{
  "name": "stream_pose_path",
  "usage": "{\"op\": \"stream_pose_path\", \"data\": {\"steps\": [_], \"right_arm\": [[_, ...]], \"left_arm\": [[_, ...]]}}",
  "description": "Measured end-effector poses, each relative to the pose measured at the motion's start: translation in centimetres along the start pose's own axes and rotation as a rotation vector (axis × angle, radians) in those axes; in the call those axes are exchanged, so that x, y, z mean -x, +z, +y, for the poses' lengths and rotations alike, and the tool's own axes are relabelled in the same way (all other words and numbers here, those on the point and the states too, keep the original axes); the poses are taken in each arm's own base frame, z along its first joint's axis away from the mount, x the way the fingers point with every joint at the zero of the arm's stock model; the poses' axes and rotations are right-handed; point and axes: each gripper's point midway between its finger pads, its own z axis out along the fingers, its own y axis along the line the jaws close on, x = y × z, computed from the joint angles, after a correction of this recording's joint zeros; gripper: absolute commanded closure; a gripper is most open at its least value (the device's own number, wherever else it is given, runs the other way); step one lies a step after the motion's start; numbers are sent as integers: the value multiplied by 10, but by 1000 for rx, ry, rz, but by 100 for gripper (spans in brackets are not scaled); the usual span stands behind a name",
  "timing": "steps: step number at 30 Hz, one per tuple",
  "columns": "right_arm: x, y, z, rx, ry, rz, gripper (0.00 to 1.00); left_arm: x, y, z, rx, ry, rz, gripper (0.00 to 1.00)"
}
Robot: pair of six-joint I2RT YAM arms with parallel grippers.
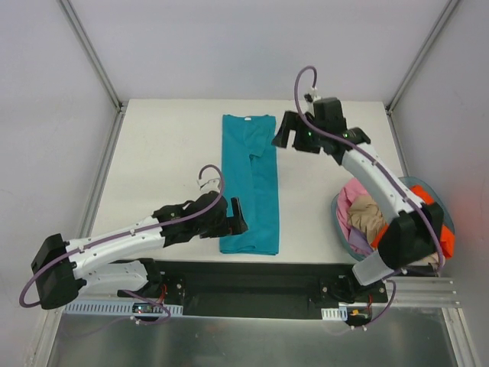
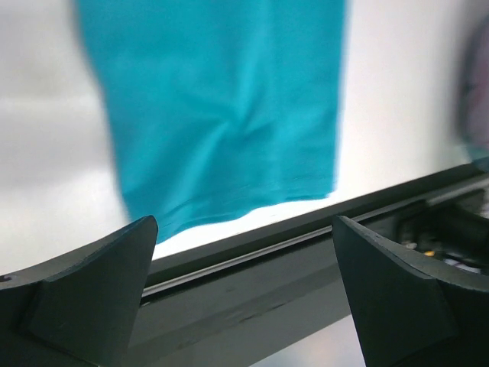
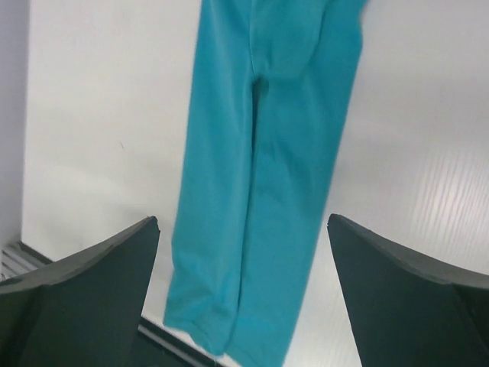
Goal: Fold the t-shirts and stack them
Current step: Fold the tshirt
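Observation:
A teal t-shirt (image 1: 249, 183) lies on the white table, folded lengthwise into a long narrow strip running from the far middle to the near edge. It also shows in the left wrist view (image 2: 221, 107) and the right wrist view (image 3: 263, 168). My left gripper (image 1: 238, 216) is open and empty, just above the strip's near left part. My right gripper (image 1: 284, 131) is open and empty, hovering beside the strip's far right corner. More t-shirts, pink (image 1: 353, 194), tan (image 1: 367, 214), lavender (image 1: 357, 241) and orange (image 1: 445, 243), are heaped in a basket.
The round blue-grey basket (image 1: 337, 222) stands at the table's right near corner. A dark rail (image 2: 252, 252) runs along the table's near edge. Grey walls enclose the table at left, back and right.

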Motion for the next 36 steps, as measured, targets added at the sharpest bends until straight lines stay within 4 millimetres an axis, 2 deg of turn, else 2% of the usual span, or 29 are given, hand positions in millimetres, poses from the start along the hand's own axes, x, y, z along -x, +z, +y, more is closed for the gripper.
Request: {"op": "stream_pose_path", "data": {"steps": [2,5,8,10,11,13,20,23,24,25,29,31,33,36], "right_arm": [[-47,-14,-5,-15,-9,63,3],[-133,-15,-12,-37,-32,236,3],[-221,-19,-19,-53,-65,443,3],[-268,-31,-23,-69,-98,557,2],[-283,-38,-24,-75,-111,596,1],[-298,-47,-22,-76,-131,633,1],[-324,-56,-22,-75,-142,685,12],[-335,-54,-21,-68,-142,719,25],[-338,-52,-20,-66,-139,729,35],[-340,-50,-19,-64,-132,739,39],[-350,-47,-21,-64,-112,763,56],[-353,-48,-23,-71,-105,769,83],[-354,-47,-24,-73,-98,768,100],[-359,-48,-25,-72,-86,774,100]], "left_arm": [[-16,1,25,53,-13,28,3],[-36,5,53,130,-31,82,15],[-49,10,66,190,-47,130,21],[-54,15,71,224,-53,148,26],[-57,18,75,247,-57,158,30],[-61,23,82,287,-60,176,40],[-66,34,89,355,-75,194,64],[-65,35,91,367,-76,188,75],[-65,36,91,371,-78,186,79],[-65,36,92,376,-76,186,87],[-64,39,89,375,-88,184,100],[-64,40,87,370,-96,185,100],[-65,40,86,365,-102,188,100],[-67,41,84,351,-129,197,100]]}}
